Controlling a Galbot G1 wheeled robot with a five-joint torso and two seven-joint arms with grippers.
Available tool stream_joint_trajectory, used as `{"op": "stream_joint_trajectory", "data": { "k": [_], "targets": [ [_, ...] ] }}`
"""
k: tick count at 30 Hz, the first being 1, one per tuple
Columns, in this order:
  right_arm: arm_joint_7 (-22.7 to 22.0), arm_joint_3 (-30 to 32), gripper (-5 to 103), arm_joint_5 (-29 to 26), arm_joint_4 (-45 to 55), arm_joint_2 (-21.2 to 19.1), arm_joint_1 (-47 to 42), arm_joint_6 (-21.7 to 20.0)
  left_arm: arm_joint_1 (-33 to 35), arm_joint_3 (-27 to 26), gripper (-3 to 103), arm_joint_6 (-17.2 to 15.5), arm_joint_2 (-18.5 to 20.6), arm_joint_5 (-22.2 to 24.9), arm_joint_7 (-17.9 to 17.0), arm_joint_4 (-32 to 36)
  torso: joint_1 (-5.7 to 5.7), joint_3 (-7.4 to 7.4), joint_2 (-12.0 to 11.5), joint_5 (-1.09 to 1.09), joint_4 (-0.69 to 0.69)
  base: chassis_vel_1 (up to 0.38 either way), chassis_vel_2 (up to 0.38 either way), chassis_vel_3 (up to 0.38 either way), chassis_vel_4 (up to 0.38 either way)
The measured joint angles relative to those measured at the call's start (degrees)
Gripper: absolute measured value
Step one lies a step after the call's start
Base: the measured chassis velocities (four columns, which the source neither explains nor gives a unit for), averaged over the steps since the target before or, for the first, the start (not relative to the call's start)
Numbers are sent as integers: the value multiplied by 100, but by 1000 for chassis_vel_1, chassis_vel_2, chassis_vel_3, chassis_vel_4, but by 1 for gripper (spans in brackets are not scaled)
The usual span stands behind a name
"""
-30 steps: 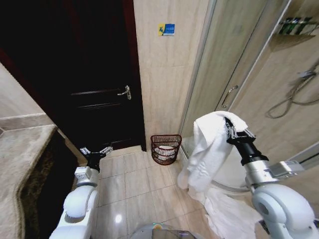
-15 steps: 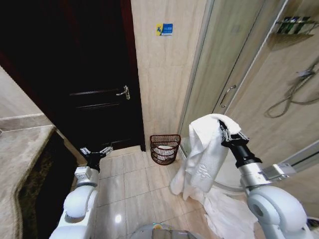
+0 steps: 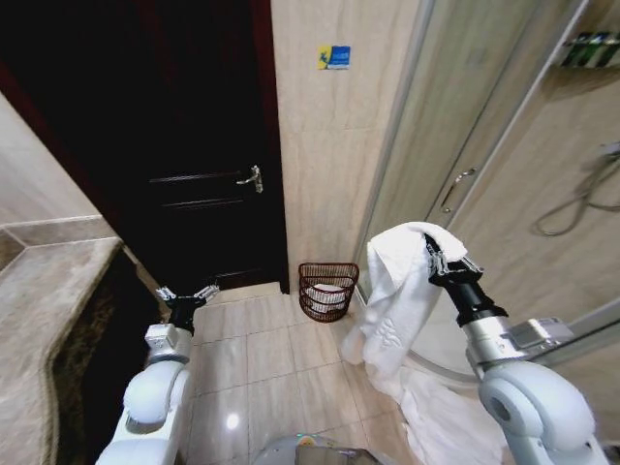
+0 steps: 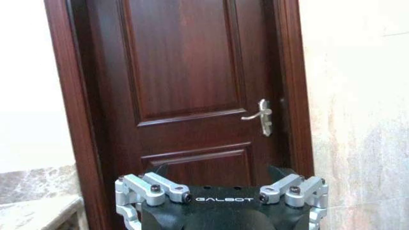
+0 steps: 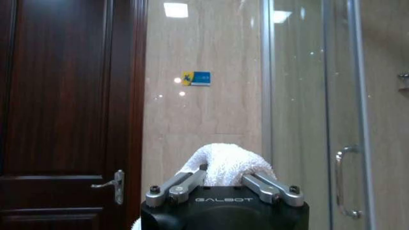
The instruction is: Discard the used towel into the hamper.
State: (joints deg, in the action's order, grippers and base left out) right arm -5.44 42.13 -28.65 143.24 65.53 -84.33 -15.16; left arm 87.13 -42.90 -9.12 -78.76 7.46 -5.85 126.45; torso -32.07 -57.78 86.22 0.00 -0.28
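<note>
The towel (image 3: 397, 291) hangs from my right jaws (image 3: 438, 254), which pinch it tight. My left jaws (image 3: 187, 294) are spread wide. The hamper (image 3: 327, 290) sits on the floor by the door (image 3: 184, 145).

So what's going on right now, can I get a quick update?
Right gripper shut on white towel, held up. Left gripper open, idle, low. Hamper ahead on floor by door, something white inside. Tiled floor between looks clear.
</note>
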Motion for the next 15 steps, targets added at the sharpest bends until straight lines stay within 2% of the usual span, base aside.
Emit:
{"op": "stream_joint_trajectory", "data": {
  "k": [15],
  "targets": [
    [22, -108, 5, -66, 0, -21, 126, 37, 0, 0, 100, 0, 0, 0, 0, 0, 2, 1, 1, 0, -1, 0, 0, 0, 0]
  ]
}}
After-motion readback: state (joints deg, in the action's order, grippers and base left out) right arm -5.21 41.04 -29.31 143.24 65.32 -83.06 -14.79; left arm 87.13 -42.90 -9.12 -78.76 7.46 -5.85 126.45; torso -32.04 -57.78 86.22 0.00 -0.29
